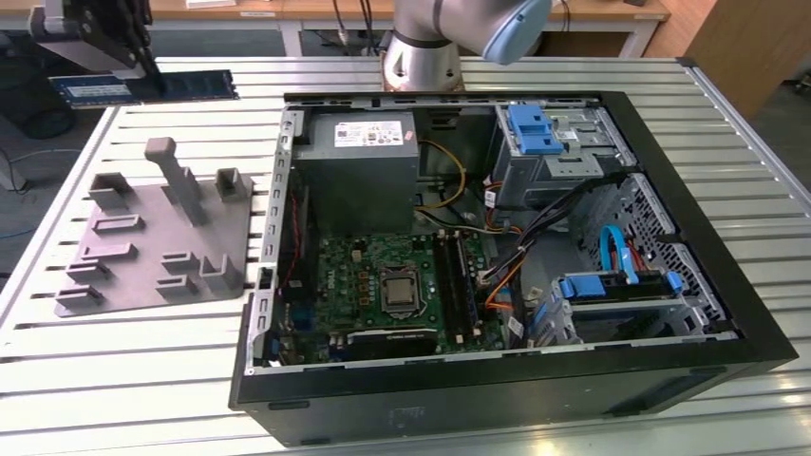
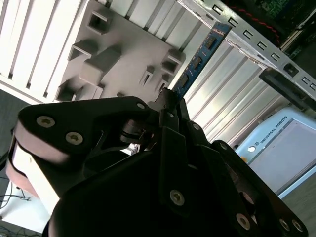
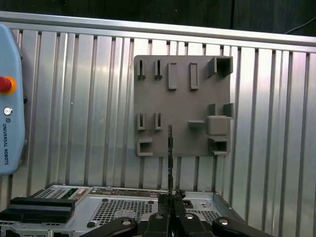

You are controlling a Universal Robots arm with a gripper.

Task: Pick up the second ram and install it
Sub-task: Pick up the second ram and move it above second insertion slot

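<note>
One open computer case [image 1: 507, 399] holds one green motherboard [image 1: 380, 275], one grey power supply [image 1: 355, 157] and two blue drive brackets [image 1: 530, 128] [image 1: 606, 285]. To the exterior view's left are one grey pegged tray [image 1: 146, 214] and one blue ram stick [image 1: 190, 85].

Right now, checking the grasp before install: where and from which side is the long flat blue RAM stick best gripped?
Probably on its two broad faces, coming in over a thin edge. The long flat blue RAM stick is too thin to pinch edgewise; in the first wrist view it sits edge-on in the black gripper, shut on it that way.
</note>
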